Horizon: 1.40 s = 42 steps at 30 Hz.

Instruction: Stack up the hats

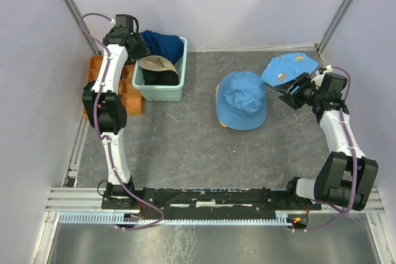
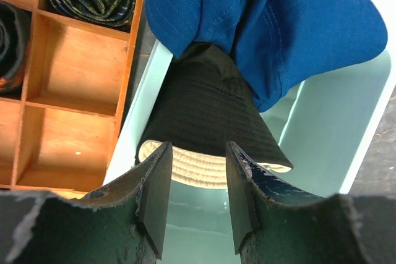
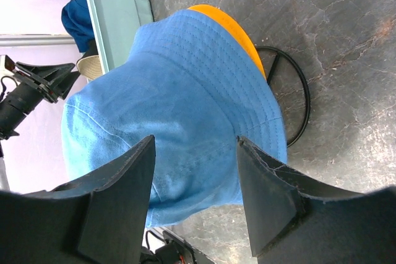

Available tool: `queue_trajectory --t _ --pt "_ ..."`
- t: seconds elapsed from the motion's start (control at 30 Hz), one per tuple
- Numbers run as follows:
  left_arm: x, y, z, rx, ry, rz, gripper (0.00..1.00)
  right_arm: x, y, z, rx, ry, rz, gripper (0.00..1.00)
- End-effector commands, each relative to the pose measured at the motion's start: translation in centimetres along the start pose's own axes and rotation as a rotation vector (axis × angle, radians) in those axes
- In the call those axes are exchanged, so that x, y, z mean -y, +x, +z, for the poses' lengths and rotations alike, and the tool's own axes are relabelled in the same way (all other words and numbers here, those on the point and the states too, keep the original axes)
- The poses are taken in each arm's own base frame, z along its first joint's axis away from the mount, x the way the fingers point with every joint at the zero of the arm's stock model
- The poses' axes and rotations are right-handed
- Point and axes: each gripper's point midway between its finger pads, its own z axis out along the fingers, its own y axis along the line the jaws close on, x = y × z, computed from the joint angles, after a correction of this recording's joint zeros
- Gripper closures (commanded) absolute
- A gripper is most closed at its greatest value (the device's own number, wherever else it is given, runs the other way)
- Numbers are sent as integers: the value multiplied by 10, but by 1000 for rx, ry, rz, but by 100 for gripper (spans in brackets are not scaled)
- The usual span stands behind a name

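1. While two of the four bucket hats sit stacked near the middle of the table (image 1: 185, 146), the light blue hat (image 1: 241, 99) lies on top, its crown dented and creased; the yellow-orange hat (image 3: 238, 32) beneath shows only a sliver of rim.
2. The black hat (image 2: 204, 109), with cream woven lining showing under its brim, lies in the mint-green tub (image 1: 159, 93) at the far left; the dark navy hat (image 2: 266, 23) drapes over it and over the tub's far rim, touching both.
3. Counted: four hats, one of each colour; two on the table, two in the tub; one tub.
4. The left gripper (image 2: 198, 149) hangs over the tub, jaws parted and grasping nothing, its tips near the black hat's brim.
5. The right gripper (image 3: 195, 143) is released too, jaws spread wide and empty; it points at the light blue hat from the right, apart from it.
6. One printed light-blue cloth (image 1: 289, 66) lies flat at the far right, beside the right gripper; one wooden divider tray (image 2: 68, 60) stands just left of the tub, with rolled dark patterned fabric in two visible compartments; a thin black cord loop (image 3: 291, 97) lies on the table against the stacked hats.
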Motion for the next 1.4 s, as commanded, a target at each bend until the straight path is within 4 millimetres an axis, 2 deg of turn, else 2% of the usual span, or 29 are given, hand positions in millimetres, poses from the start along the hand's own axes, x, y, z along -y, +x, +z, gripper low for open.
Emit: queue_trajectory --t 0.0,0.2,0.4,0.63,0.8,0.83,1.0,1.07,1.17,1.23,1.37 --pt "-8 -13 -14 51 -18 156 52 -20 -8 -7 30 -65 -36 37" --pt "-4 -18 -29 92 33 146 46 -22 -9 -8 34 -64 -33 37" --pt "-4 -14 -14 59 53 71 42 -23 -9 -10 41 -59 -34 37" --pt "10 -28 -11 119 100 -38 41 -23 -6 -14 40 -53 -44 38" --pt "12 -21 4 98 104 -76 44 -24 -7 -15 43 -52 -47 38" --pt "13 -18 7 89 106 -83 46 -24 -8 -14 44 -51 -47 38" --pt "20 -9 12 77 105 -90 72 -25 -9 -14 47 -54 -47 38" --pt "23 -8 13 77 111 -93 75 -26 -10 -14 47 -55 -47 38" --pt "26 -4 19 65 114 -97 84 -27 -11 -15 50 -59 -50 38" --pt "27 -2 22 54 111 -102 96 -28 -11 -15 51 -60 -49 39" --pt "35 -4 12 61 123 -115 97 -31 -11 -17 52 -68 -52 39"
